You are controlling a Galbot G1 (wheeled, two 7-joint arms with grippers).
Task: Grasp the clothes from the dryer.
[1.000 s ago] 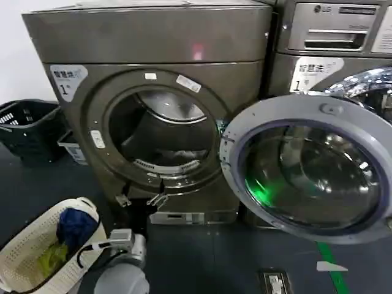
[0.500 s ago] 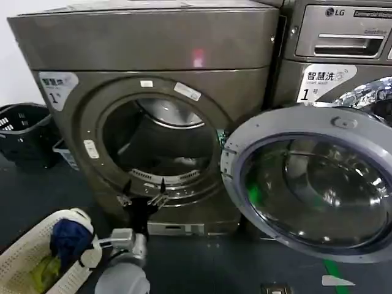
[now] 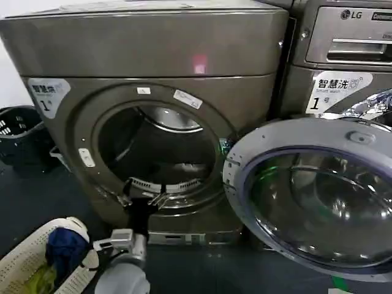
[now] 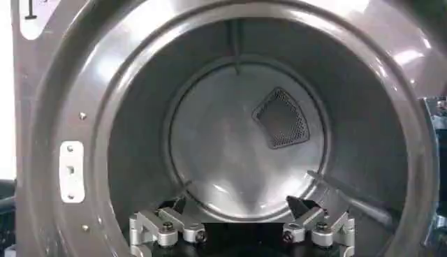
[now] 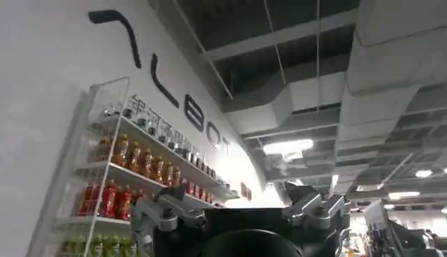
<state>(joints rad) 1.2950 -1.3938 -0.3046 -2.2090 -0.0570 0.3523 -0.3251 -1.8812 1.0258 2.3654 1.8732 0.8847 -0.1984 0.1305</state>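
Clothes are not yet in your grasp: your left gripper [image 3: 143, 198] hangs spread and empty at the lower lip of the dryer [image 3: 147, 67] porthole. Deeper in, a pale piece [image 3: 187, 166] lies on the drum floor, so reaching and closing remain.

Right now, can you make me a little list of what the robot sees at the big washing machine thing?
dryer: bronze-grey dryer straight ahead, round opening facing the robot
door: dryer door swung wide open to the robot's right
clothes: pale fabric low inside the drum; hard to tell more
left gripper: left gripper at the bottom rim of the opening, fingers apart, holding nothing
right gripper: right gripper raised toward the ceiling, away from the dryer, open
basket: white basket on the floor to the robot's left, a dark blue garment in it
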